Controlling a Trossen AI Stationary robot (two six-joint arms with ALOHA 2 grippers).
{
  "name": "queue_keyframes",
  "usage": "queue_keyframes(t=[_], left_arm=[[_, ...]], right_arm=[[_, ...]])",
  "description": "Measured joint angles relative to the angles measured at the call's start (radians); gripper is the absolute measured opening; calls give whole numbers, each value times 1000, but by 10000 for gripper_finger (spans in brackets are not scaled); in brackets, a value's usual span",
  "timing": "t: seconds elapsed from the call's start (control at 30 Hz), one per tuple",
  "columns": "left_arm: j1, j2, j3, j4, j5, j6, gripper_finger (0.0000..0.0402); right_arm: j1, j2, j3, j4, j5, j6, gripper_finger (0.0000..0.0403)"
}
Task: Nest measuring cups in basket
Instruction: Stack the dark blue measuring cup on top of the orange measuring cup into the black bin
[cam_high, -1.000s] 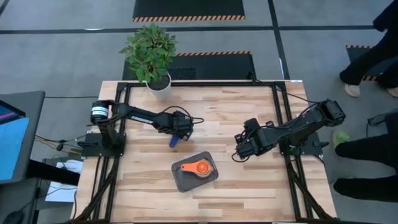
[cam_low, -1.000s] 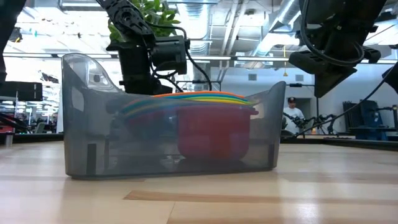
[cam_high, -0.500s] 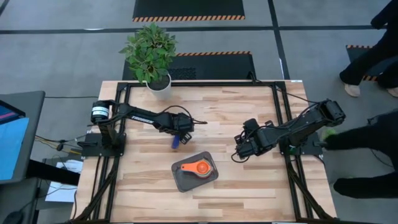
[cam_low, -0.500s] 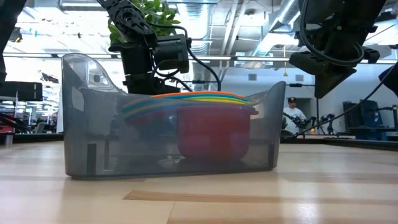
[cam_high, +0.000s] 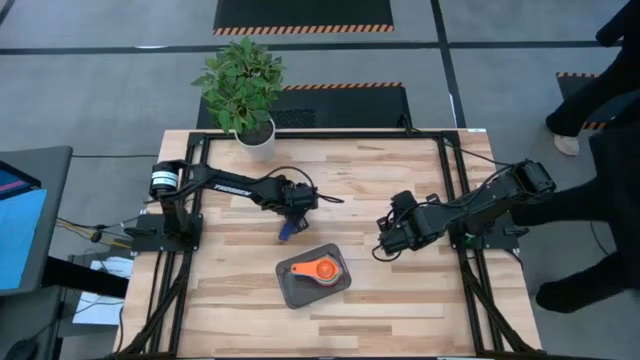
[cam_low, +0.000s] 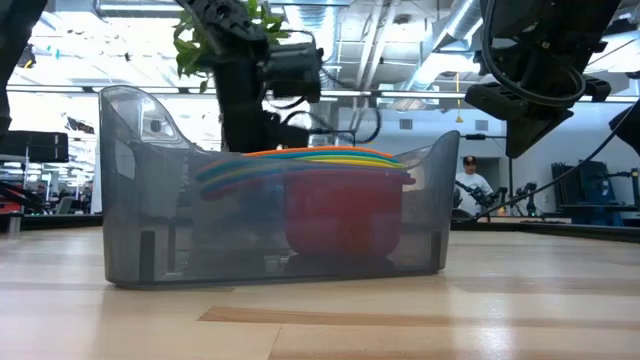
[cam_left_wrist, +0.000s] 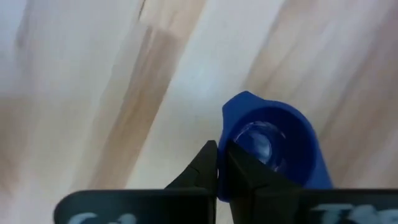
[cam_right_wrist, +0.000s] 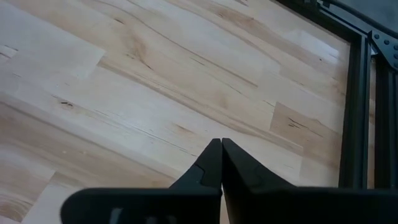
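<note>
Standing behind the basket (cam_high: 313, 276), a potted plant (cam_high: 241, 88) crowds the table's (cam_high: 350, 190) far edge.

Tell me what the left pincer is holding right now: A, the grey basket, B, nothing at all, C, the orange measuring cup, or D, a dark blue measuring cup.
D: the left wrist view shows the left pincer shut on the rim of a dark blue measuring cup, while the orange cup sits in the basket.

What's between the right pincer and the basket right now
Only bare wooden tabletop, seen in the high view: the right pincer hangs shut beside the basket, which holds the nested cups.
</note>
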Motion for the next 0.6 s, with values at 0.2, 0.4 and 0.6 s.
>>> queue_keyframes(t=[0.2,0.4,0.6], left_arm=[[-4,-1,172,-122,-11,171,0],[-51,-4,329,-272,-12,313,0],[-151,-6,373,-300,-14,370,0]], right_arm=[[0,0,0,0,0,0,23],[0,0,0,-51,3,5,37],[-3,0,0,-210,42,161,34]])
